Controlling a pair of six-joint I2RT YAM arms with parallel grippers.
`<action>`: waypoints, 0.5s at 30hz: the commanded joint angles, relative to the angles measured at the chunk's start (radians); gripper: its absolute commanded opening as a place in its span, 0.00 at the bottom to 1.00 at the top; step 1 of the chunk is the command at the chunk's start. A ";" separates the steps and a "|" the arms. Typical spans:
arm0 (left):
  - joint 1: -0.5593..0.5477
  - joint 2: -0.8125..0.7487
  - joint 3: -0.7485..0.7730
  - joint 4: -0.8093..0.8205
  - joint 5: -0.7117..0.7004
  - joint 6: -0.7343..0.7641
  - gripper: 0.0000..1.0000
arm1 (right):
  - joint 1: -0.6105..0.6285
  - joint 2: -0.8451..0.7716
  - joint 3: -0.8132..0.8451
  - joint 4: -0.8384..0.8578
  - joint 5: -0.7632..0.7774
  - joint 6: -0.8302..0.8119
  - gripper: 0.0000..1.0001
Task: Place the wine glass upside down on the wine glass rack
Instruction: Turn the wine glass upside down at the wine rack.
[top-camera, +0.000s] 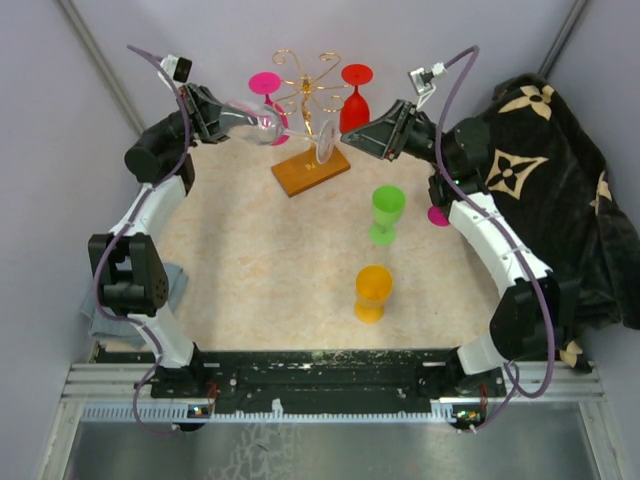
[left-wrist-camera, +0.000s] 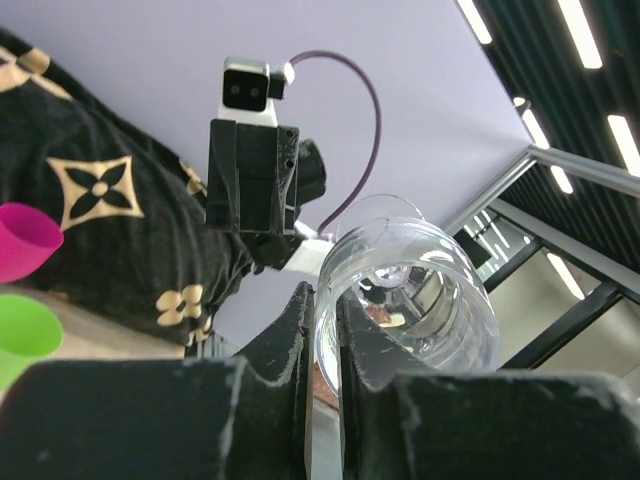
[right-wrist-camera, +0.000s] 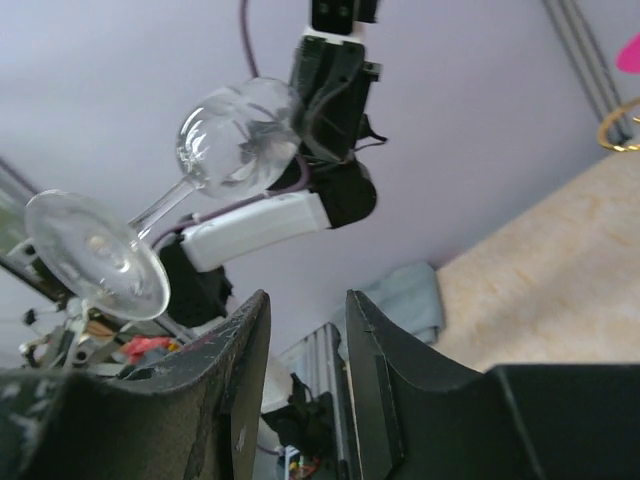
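Nearest on the tan table mat stands an orange plastic goblet. Just beyond it is a green plastic goblet. Farther back, the left gripper is clamped tight on the rim wall of the clear wine glass. The glass is held in the air almost on its side, bowl to the left and foot to the right, over the near side of the rack. The right gripper has its fingers apart with nothing between them, just right of the glass's foot. Behind stands the gold wire wine glass rack on its orange-brown wooden base. A pink goblet is at its left arm and a red goblet at its right.
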 joint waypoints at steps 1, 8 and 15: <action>0.006 0.021 0.055 0.189 -0.144 -0.113 0.00 | -0.006 0.076 0.009 0.532 -0.053 0.361 0.37; 0.004 0.058 0.086 0.221 -0.270 -0.161 0.00 | -0.006 0.255 0.149 0.939 0.009 0.740 0.38; -0.004 0.063 0.085 0.236 -0.289 -0.180 0.00 | 0.009 0.322 0.256 1.014 0.056 0.847 0.39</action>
